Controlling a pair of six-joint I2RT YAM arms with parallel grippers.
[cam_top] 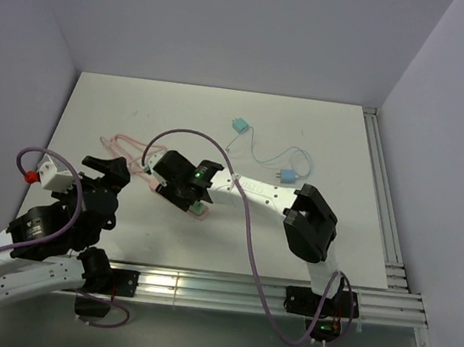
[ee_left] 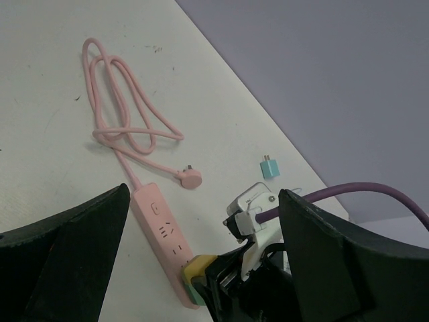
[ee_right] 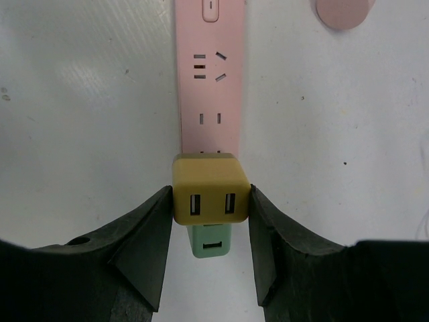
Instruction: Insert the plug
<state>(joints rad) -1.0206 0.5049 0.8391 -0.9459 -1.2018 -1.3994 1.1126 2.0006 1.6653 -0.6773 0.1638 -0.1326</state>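
Between our right jaws, clenched on it, the yellow plug point(ee_right: 210, 188) sits over the near end of the pink power strip point(ee_right: 210, 100), which runs straight ahead; our left jaws stand released, farther off.

One bench point(cam_top: 139, 101) carries one pink power strip point(ee_right: 210, 100), which has one pink cord point(ee_left: 114, 114) ending in one pink plug point(ee_left: 191, 177). There are four small blocks in all. Two sit at the strip's end, a yellow adapter point(ee_right: 210, 188) and a green adapter point(ee_right: 211, 240), and two lie loose, a far teal piece point(cam_top: 238, 126) and a near teal piece point(cam_top: 287, 175). Two arms stand here, the left arm point(cam_top: 35, 242) and the right arm point(cam_top: 311, 222), each with one pair of jaws.
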